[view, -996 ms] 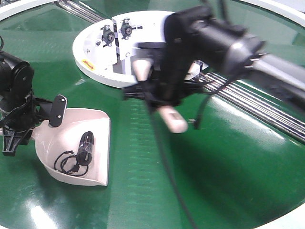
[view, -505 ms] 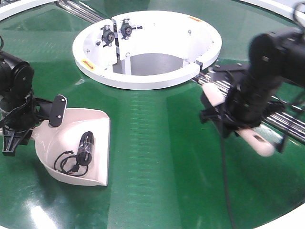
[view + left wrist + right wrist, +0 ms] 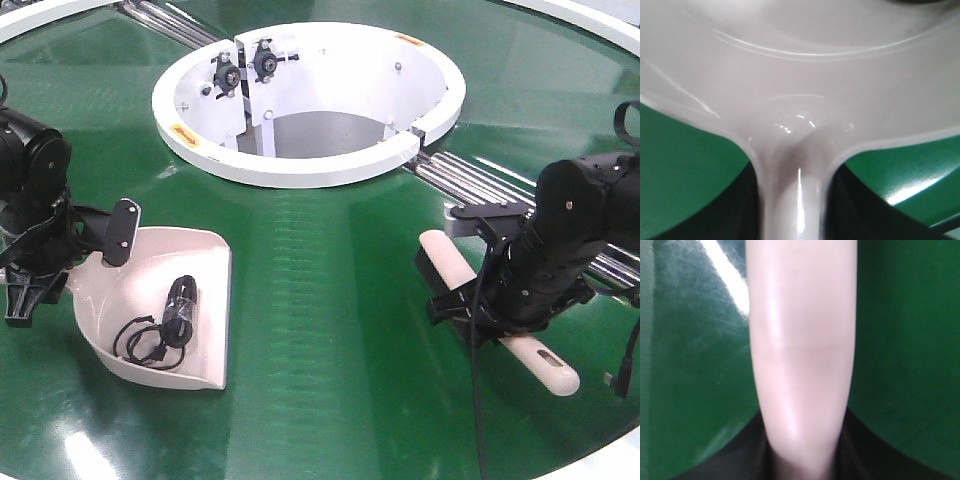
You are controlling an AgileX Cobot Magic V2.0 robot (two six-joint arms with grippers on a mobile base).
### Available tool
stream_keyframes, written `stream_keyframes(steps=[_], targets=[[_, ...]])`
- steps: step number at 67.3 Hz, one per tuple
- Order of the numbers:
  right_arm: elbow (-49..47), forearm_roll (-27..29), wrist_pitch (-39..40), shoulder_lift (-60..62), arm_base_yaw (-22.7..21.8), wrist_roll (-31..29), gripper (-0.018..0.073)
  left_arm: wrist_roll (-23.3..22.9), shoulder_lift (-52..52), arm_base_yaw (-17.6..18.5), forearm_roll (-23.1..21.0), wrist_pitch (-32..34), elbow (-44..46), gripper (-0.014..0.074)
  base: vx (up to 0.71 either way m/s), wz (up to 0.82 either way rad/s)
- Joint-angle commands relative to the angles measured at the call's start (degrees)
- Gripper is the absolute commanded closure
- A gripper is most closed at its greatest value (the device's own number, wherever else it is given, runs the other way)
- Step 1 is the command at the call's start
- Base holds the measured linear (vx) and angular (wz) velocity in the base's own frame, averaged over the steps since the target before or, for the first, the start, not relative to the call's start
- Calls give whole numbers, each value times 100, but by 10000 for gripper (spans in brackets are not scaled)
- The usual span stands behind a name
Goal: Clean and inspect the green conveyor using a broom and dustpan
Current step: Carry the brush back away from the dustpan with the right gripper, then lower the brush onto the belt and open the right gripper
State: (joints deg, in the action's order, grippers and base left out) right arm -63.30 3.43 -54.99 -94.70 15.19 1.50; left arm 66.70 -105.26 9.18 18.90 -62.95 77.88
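The pale dustpan lies on the green conveyor at the left, with a coiled black cable inside it. My left gripper is shut on its handle; the left wrist view shows the dustpan widening out from the handle between the jaws of the gripper. At the right, my right gripper is shut on the broom, which lies slantwise low over the belt. The right wrist view shows the broom running up from the gripper.
A white ring-shaped housing stands at the back centre. Silver rollers run from it toward the right, behind the right arm. The conveyor's pale outer edge shows at the bottom right.
The right arm has swung from in front of the ring to the right and down toward the belt, carrying the broom. The left arm and dustpan have not moved.
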Motion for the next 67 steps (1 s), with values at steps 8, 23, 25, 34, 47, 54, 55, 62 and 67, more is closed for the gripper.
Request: stream_keyframes(steps=[8,23,25,34,47,54,55,62,67], targets=[[-58,172,204,266,-44,-98,533,37,292,39,49,-98,158,603,0,0],[-58,223,105,266,-44,-110,533,37,292,39,49,-98,158,603,0,0],[-58,223,87,266,-44,-110,533,37,292,39,49,-98,158,603,0,0],[-58,223,45,266,-44,-110,530,37,292,39,49,-98,158,603,0,0],[-58,223,-49,138,-44,-116,526,37,292,39,49,-92,158,603,0,0],[-58,223,-126,-20,-44,-116,523,37,292,39,49,-36,158,603,0,0],[-58,228,-125,-45,-44,-116,522,37,292,39,49,-24,158,603,0,0],[-58,228,-119,-193,-44,-116,516,37,292,39,49,83,158,603,0,0],[-58,228,-99,-271,-44,-116,505,37,292,39,49,83,158,603,0,0]])
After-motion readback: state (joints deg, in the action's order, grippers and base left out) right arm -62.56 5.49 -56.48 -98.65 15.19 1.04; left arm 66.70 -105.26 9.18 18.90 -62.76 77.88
